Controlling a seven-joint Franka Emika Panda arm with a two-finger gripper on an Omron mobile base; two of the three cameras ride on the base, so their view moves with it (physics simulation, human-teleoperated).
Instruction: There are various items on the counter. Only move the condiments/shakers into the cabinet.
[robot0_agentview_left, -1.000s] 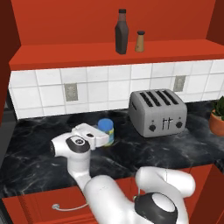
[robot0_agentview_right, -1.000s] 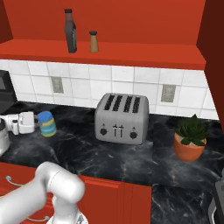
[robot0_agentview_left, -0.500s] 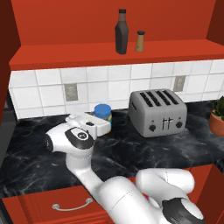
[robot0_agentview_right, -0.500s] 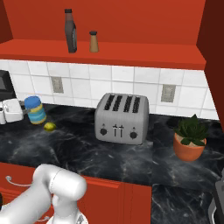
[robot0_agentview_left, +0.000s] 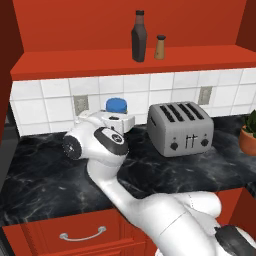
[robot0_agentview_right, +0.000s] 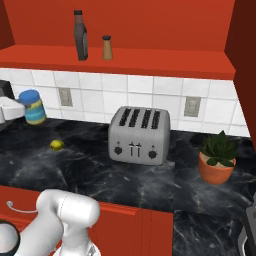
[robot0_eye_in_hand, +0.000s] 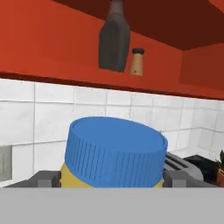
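Note:
The blue-capped yellow jar (robot0_agentview_left: 116, 105) hangs above the counter (robot0_agentview_left: 40, 170), in front of the tiled wall, with my gripper (robot0_agentview_left: 118, 119) shut on it. In the hand view the jar (robot0_eye_in_hand: 114, 153) sits between the dark fingertips (robot0_eye_in_hand: 43, 179), its yellow body mostly hidden. From the right, the jar (robot0_agentview_right: 33, 107) is level with the wall socket. The dark brown bottle (robot0_agentview_left: 139, 37) and the small tan shaker (robot0_agentview_left: 160, 47) stand upright side by side on the cabinet (robot0_agentview_left: 125, 62) shelf floor, above and right of the jar. A small yellow fruit (robot0_agentview_right: 57, 145) lies on the counter.
A silver toaster (robot0_agentview_left: 180, 130) stands on the counter right of the jar, below the shelf. A potted plant (robot0_agentview_right: 217, 157) sits at the far right. Red drawers with metal handles (robot0_agentview_left: 82, 234) line the counter front.
The jar has risen off the counter in the gripper's hold, from worktop level to the height of the wall socket. The bottle, shaker and toaster have stayed put.

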